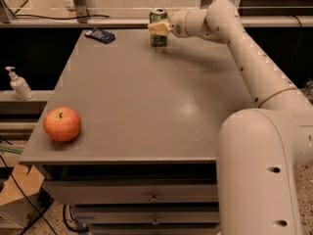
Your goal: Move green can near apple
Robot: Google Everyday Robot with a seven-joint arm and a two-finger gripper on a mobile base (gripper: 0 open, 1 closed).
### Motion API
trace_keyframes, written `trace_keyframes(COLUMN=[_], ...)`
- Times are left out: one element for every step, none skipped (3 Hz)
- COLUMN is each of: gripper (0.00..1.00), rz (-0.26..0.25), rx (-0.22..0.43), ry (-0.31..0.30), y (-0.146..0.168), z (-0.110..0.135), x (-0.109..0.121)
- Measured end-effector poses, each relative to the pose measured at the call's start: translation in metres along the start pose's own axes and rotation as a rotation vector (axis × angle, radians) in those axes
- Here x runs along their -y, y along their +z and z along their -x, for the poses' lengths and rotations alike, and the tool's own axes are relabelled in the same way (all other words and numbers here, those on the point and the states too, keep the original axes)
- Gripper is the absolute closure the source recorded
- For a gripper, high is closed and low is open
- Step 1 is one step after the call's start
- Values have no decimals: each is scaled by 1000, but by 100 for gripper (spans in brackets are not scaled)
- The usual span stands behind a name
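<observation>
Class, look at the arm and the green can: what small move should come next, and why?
Probably secure the green can in the gripper, which is right at it by the table's far edge. The apple sits far off at the near corner, so the can must be held before carrying.
</observation>
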State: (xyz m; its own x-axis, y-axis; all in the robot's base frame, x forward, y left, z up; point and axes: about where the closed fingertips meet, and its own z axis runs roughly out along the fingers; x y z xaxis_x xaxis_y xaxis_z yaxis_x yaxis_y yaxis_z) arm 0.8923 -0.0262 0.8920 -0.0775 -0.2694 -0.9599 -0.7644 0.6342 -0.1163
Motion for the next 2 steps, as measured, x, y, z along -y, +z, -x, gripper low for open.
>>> trace_keyframes(gripper=[87, 100], rz=[55, 149], rx=[17, 38], ry=[-60, -192], y=[-22, -60], z=[22, 56], x=[-19, -60])
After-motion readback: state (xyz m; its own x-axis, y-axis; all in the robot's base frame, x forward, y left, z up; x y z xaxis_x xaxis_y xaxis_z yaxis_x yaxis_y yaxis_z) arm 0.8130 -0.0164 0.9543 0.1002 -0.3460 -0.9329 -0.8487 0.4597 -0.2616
